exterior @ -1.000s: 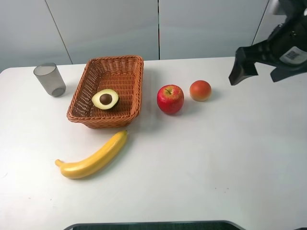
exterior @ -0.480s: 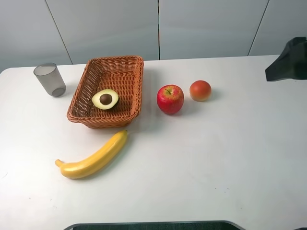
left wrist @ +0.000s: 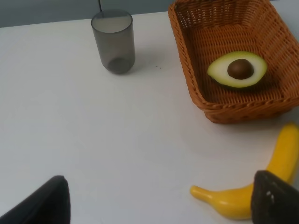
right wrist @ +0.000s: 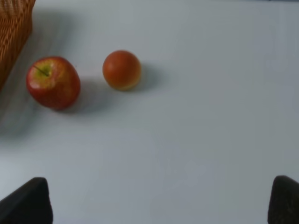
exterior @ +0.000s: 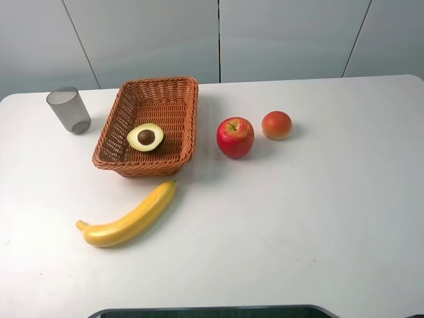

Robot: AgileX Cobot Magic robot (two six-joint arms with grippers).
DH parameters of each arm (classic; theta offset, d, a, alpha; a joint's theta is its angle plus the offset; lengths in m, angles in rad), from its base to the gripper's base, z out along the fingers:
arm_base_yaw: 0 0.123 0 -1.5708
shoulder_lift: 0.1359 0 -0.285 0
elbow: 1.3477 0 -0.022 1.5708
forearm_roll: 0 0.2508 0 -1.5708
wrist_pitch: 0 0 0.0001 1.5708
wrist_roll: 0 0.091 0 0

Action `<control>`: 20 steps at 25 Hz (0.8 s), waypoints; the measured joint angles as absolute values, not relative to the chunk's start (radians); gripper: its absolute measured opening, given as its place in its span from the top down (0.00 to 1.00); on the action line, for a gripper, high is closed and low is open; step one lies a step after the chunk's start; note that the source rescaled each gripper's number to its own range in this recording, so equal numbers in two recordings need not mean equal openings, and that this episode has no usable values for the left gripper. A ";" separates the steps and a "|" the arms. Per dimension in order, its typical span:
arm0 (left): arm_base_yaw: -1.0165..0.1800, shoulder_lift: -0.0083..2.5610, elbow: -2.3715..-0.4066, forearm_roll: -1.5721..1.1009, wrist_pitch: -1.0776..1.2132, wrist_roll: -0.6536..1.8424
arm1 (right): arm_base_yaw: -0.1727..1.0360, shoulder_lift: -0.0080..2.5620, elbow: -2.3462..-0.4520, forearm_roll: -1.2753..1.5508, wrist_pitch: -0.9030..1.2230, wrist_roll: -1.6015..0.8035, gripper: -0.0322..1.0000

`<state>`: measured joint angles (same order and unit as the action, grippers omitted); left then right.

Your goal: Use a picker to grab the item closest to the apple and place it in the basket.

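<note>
The halved avocado point(exterior: 146, 137) lies pit up inside the wicker basket point(exterior: 187, 119), toward its front. In the left wrist view the avocado point(left wrist: 237, 70) and the basket point(left wrist: 219, 28) are ahead of my left gripper point(left wrist: 159, 205), which is open and holds nothing. The red apple point(exterior: 235, 137) stands on the table just right of the basket. My right gripper point(right wrist: 156, 203) is open and empty, well back from the apple point(right wrist: 53, 82). Neither arm shows in the high view.
A small orange-red fruit point(exterior: 277, 124) sits right of the apple. A yellow banana point(exterior: 129, 218) lies in front of the basket. A grey translucent cup point(exterior: 68, 110) stands at the rear left. The white table point(exterior: 318, 218) fills the view.
The black right arm, at the upper right a second ago, has drawn back to the right and left the high view. The fruits and basket have not moved.
</note>
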<state>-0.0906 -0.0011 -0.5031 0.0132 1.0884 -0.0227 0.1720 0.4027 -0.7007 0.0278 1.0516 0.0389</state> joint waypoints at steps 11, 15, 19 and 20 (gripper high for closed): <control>-0.091 -0.001 -0.503 0.013 1.088 -0.023 | 0.189 0.093 -0.590 0.012 1.112 0.061 0.00; -0.091 -0.001 -0.503 0.013 1.088 -0.023 | 0.189 0.009 -0.536 0.014 1.114 0.051 0.00; -0.091 -0.001 -0.503 0.013 1.088 -0.023 | 0.189 0.004 -0.521 0.009 1.117 0.039 0.00; -0.091 -0.001 -0.503 0.013 1.088 -0.023 | 0.189 0.004 -0.519 0.009 1.111 0.038 0.00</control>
<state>-0.0906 -0.0011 -0.5031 0.0132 1.0884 -0.0227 0.1894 0.0044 -0.5188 0.0087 1.1110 0.0376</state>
